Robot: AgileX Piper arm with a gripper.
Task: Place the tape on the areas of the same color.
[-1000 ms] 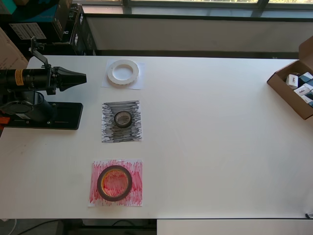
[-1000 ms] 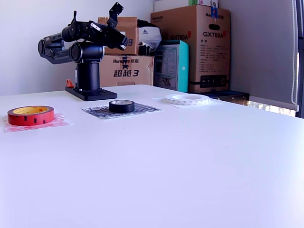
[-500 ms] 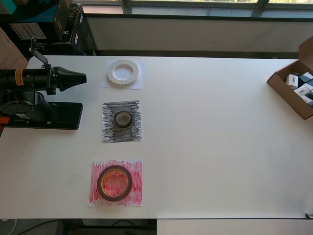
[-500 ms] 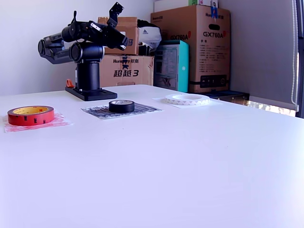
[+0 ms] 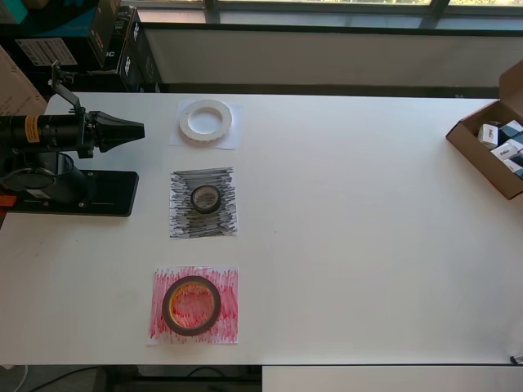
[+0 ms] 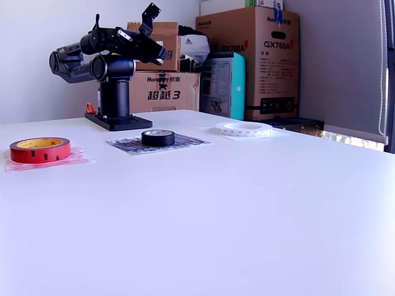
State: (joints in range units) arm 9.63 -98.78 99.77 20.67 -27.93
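The claw is hanging above the worktop with its tapered fingers drawn together to a point and gripping nothing, the arm folded back over its black base. In the overhead view the white tape ring is lying just beyond the claw's tip, a little toward the window, and it is sitting flat on the white patch. The small black roll is resting in the middle of the black scribbled patch, below the claw and further along the way it is pointing. The reddish-brown roll is lying on the red scribbled patch, well apart from the claw toward the near edge of the worktop. In the exterior view the claw is sitting high above the surface, with the black roll low in front of it, the white ring off to that view's right and the red roll to its left. An open cardboard box is standing far away at the other end of the worktop.
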